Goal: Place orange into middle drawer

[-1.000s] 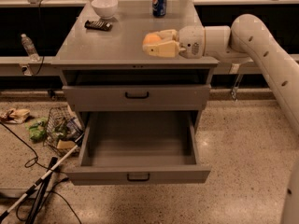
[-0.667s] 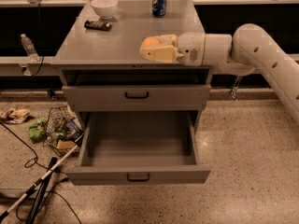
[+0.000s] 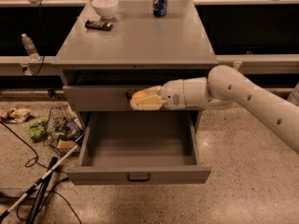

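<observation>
My gripper is shut on the orange, whose top shows between the pale fingers. The gripper hangs in front of the closed upper drawer, just above the back of the open middle drawer. The middle drawer is pulled fully out and its grey inside holds nothing. Its small black handle faces me. My white arm reaches in from the right.
On the cabinet top stand a white bowl, a blue soda can and a flat black object. A wire basket, litter, cables and a white stick lie on the floor at left.
My gripper has come down with the orange from above the cabinet top to in front of the upper drawer, over the open middle drawer.
</observation>
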`<state>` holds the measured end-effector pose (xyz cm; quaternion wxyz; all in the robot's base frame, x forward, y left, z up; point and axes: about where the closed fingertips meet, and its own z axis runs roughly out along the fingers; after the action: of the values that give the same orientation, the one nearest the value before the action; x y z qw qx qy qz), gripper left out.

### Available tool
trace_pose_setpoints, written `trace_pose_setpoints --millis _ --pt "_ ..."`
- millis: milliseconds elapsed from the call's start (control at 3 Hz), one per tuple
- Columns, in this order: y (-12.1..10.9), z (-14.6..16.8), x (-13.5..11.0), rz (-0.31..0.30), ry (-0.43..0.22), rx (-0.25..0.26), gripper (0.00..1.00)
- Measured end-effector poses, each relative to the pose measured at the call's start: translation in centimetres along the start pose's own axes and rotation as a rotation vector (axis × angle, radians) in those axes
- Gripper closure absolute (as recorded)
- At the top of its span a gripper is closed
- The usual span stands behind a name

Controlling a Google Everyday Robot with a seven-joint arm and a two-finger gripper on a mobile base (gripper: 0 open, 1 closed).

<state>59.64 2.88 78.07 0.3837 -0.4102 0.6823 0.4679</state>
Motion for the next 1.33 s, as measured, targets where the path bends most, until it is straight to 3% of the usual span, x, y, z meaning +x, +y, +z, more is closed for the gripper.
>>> trace_pose_setpoints --millis 333,667,1333 --pt "-1.4 2.1 5.8 0.036 0.085 0.003 1.00" --pt "-4.5 3.3 9.5 0.023 0.161 0.043 1.00" --pt "-5.6 3.7 12.1 0.046 0.203 0.078 1.00"
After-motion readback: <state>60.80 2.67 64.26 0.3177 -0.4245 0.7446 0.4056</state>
